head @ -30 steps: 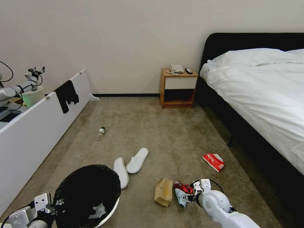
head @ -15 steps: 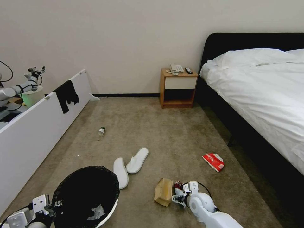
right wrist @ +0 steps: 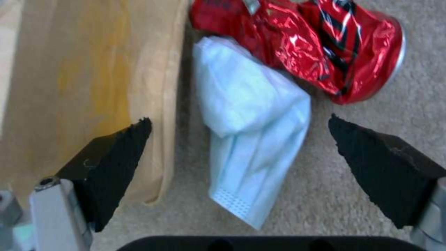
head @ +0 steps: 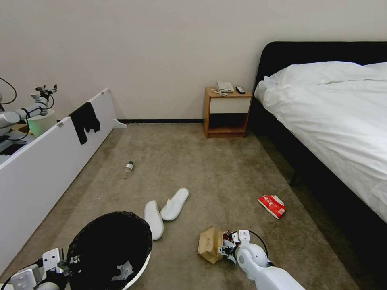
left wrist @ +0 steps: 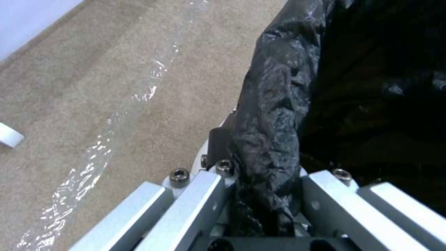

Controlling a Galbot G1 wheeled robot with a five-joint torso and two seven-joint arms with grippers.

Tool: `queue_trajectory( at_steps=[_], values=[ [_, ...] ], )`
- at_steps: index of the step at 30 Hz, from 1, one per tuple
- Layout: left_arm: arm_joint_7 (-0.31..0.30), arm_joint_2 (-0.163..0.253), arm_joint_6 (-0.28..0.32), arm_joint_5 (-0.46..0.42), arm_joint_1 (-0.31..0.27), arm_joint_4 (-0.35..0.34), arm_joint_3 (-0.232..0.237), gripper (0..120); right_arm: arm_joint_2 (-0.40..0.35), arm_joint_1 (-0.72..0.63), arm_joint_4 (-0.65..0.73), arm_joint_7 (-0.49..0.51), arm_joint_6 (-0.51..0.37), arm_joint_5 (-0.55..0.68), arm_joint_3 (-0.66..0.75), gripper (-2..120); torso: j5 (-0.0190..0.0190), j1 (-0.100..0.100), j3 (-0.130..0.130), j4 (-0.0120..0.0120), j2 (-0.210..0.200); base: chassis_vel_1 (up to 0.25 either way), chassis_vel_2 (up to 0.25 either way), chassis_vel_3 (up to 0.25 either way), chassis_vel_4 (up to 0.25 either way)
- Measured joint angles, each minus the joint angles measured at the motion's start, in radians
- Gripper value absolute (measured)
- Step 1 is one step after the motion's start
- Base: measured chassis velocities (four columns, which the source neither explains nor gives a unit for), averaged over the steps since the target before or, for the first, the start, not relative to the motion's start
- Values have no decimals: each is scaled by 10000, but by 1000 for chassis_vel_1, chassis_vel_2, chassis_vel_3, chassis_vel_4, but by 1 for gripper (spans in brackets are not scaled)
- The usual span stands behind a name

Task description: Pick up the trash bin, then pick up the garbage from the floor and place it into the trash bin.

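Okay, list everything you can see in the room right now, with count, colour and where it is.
trash bin: one, white, black liner, near left floor
slippers: two, white, mid carpet
brown paper bag: one, beside right hand
crushed red can: one, by bag
blue mask: one, pale, between right fingers
red snack packet: one, near bed
bottle: one, green-capped, far carpet
nightstand: one, wooden, by wall
bed: one, white bedding, right
left hand: shut on bin rim
right hand: open over mask

White arms, black wedge-shaped jaws
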Motion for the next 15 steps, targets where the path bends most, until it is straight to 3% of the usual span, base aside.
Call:
queue_trajectory(
  at_steps=[15],
  values=[
    [19,-24,-25,74,6,34,65,2,250,172,-449,-234,388,-131,-82,92,0,1,0,0,0,0,0,0,0]
  ],
)
